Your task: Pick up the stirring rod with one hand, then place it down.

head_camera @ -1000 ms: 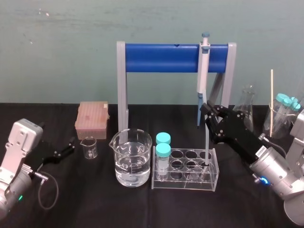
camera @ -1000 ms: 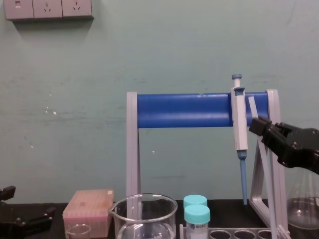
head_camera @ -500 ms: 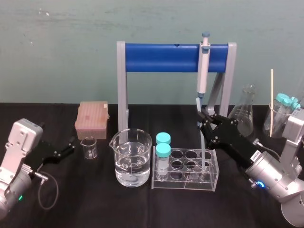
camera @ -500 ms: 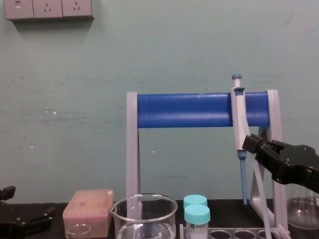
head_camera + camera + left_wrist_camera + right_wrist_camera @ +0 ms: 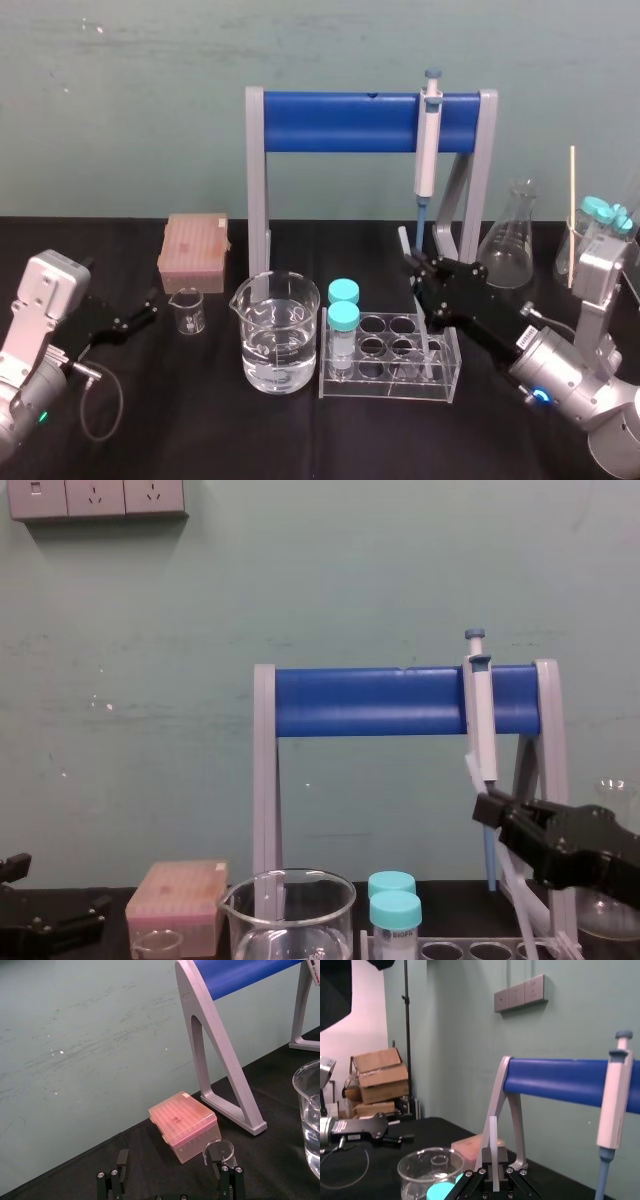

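The stirring rod [image 5: 405, 240] is a thin whitish translucent rod, tilted with its top leaning left. My right gripper [image 5: 420, 272] is shut on its upper part, just above the right end of the clear tube rack [image 5: 390, 385]. The rod's lower end reaches down into the rack. In the right wrist view the rod [image 5: 493, 1140] stands straight up between the black fingers [image 5: 470, 1180]. In the chest view the right gripper [image 5: 492, 810] sits in front of the pipette's lower shaft with the rod [image 5: 520, 900] slanting down from it. My left gripper [image 5: 138, 311] rests open at the table's left, also seen as the left gripper [image 5: 172, 1187].
A white-and-blue pipette [image 5: 427, 150] hangs on the blue-barred stand [image 5: 340, 122]. In front stand a water beaker [image 5: 277, 335] and two teal-capped tubes [image 5: 343, 325] in the rack. A pink tip box [image 5: 193, 250], small beaker [image 5: 187, 310], flask [image 5: 510, 240] and tube jar [image 5: 600, 225] sit around.
My right gripper has come down and to the left with the rod, from level with the pipette's tip to just above the rack. The rod now leans more. The left arm is unmoved.
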